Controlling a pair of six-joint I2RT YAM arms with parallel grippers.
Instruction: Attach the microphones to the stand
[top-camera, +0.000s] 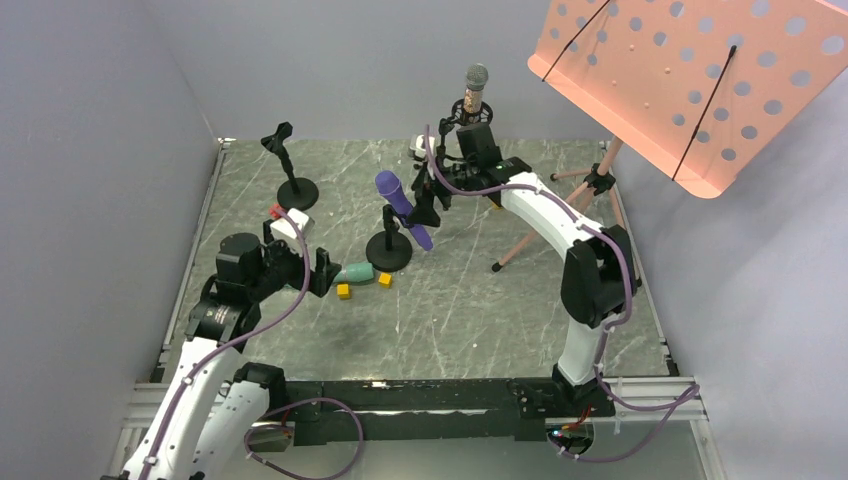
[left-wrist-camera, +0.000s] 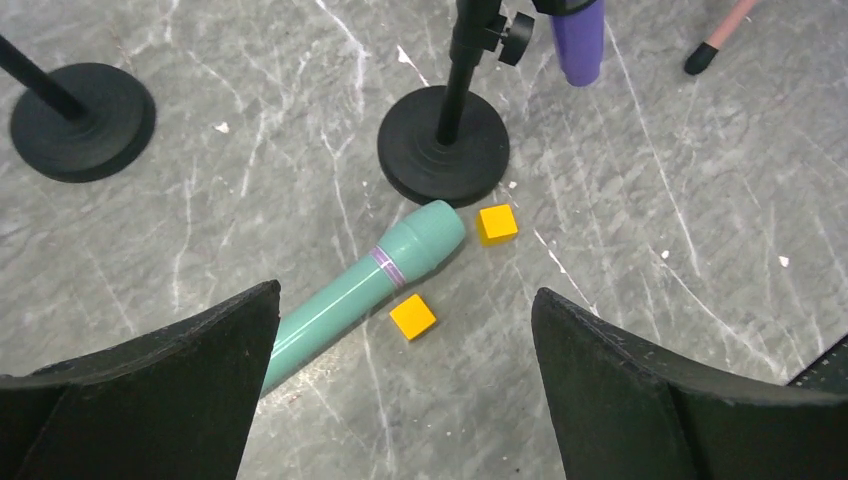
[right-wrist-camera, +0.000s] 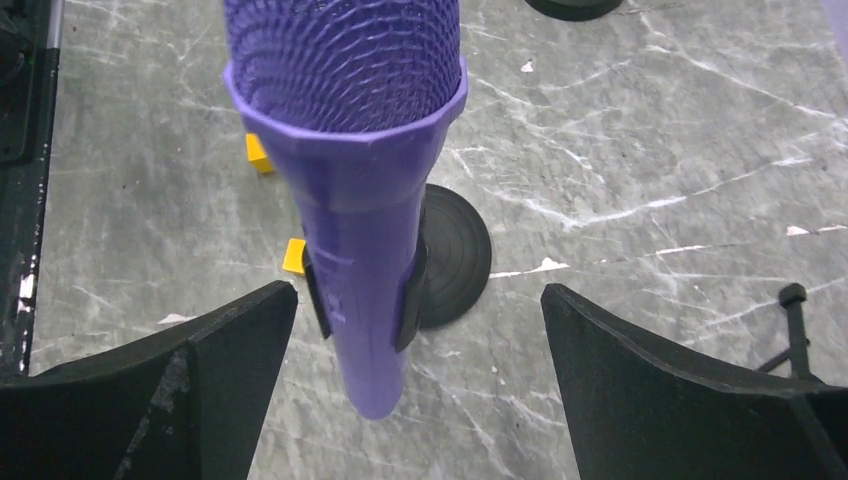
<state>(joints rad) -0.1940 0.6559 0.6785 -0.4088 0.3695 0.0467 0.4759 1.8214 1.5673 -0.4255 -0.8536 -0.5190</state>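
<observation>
Clasping purple microphone (right-wrist-camera: 352, 190), stand clip (right-wrist-camera: 410, 302), clearest from right wrist.

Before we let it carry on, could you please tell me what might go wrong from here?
1. The teal microphone lies flat with two yellow cubes beside it and its head near a stand base; the open left gripper could catch a cube or roll the microphone when closing.
2. The purple microphone sits tilted in its clip between the open right gripper's fingers; pulling back carelessly might knock it loose or tip that stand.
</observation>
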